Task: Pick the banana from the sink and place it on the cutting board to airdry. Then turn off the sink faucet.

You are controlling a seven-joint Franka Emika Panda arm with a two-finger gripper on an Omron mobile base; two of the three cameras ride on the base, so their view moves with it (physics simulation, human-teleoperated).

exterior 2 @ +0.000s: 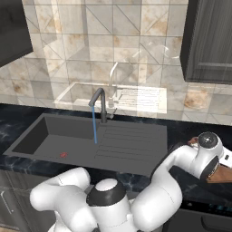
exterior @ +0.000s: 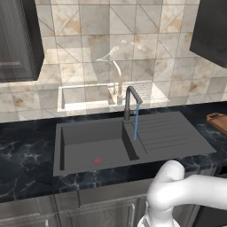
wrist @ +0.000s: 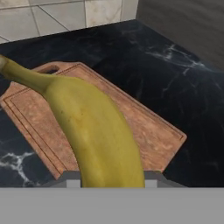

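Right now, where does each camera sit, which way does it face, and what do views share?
Left base view: behind the arm's left, facing the sink, running faucet and board corner; white arm at lower right.
Right base view: behind the arm's right, same sink and faucet; arm reaching right over the board.
Hand view: on the hand, looking down along the held banana at the board.
Shared: both base views show sink and faucet; all three show the board.

yellow curved banana (wrist: 96,131): 1 | brown wooden cutting board (wrist: 148,131): 1 | dark grey rectangular sink (exterior: 93,146): 1 | slim dark grey faucet (exterior: 129,102): 1 | small red drain ring (exterior: 97,161): 1
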